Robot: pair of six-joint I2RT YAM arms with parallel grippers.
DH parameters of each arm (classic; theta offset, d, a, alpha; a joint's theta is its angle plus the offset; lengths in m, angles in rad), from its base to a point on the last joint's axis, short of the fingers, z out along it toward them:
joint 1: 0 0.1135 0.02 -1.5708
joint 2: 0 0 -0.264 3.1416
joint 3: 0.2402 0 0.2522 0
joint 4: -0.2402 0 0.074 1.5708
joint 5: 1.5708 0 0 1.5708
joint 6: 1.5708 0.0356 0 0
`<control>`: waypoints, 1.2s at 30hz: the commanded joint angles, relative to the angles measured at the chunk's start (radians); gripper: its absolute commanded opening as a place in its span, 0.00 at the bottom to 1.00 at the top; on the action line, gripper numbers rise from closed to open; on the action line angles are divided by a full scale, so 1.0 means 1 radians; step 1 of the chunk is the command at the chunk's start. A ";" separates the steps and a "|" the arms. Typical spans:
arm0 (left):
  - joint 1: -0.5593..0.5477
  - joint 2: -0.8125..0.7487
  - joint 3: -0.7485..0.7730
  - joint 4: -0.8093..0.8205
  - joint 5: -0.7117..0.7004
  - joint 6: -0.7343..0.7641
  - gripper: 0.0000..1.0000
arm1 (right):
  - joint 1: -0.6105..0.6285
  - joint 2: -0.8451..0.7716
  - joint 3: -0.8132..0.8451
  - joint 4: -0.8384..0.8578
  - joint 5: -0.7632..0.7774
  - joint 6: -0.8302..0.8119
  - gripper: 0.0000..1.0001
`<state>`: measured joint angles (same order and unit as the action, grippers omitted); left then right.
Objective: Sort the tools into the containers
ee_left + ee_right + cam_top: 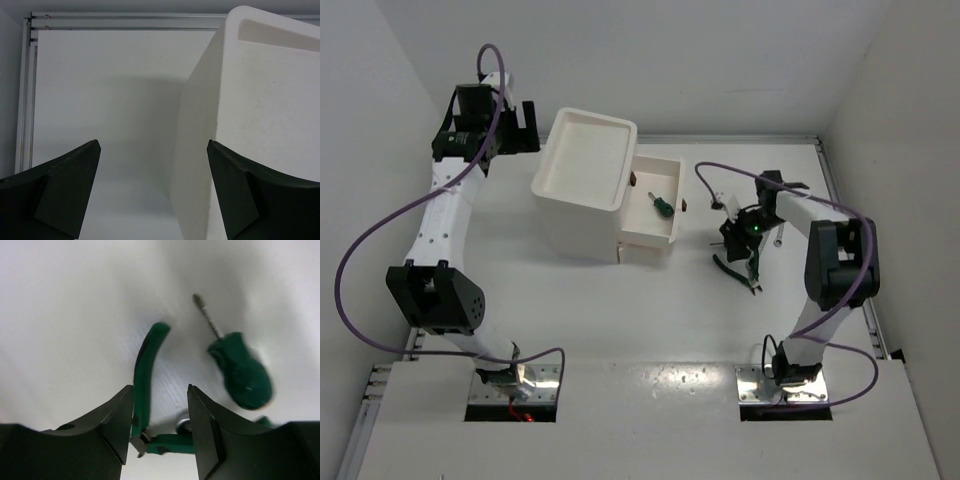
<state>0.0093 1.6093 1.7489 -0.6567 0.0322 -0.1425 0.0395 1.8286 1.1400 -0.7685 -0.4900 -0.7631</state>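
A white table is spreading out beneath the left claw and the right claw. A silver metal rail is running along the table's edge ahead of the left claw and turning a corner to that claw's left. White walls are rising beyond the rail. A soft shadow is lying on the table just ahead of the left claw.

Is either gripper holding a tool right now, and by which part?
Left gripper: open, nothing held. Right gripper is part open above the green-handled pliers; nothing held.
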 commanded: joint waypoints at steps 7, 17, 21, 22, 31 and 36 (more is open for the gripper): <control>0.012 0.024 0.020 0.026 0.011 0.004 0.94 | -0.052 -0.131 0.102 -0.034 -0.148 -0.119 0.53; 0.012 0.043 0.060 0.008 0.000 0.004 0.96 | -0.043 0.069 0.176 -0.025 -0.079 -0.243 0.67; 0.012 0.043 0.060 -0.003 -0.020 0.004 0.96 | -0.033 0.103 0.196 -0.034 -0.056 -0.243 0.68; 0.012 0.043 0.060 -0.003 -0.020 0.004 0.97 | -0.033 0.103 0.196 -0.023 -0.041 -0.252 0.68; 0.012 0.043 0.060 -0.003 -0.020 0.004 0.97 | -0.004 0.132 0.127 0.027 0.054 -0.295 0.66; 0.012 0.061 0.060 -0.003 -0.020 -0.006 0.97 | 0.005 0.114 0.064 0.083 0.100 -0.305 0.64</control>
<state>0.0093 1.6569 1.7699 -0.6647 0.0208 -0.1394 0.0303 1.9526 1.2236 -0.7307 -0.4160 -1.0344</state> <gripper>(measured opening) 0.968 0.651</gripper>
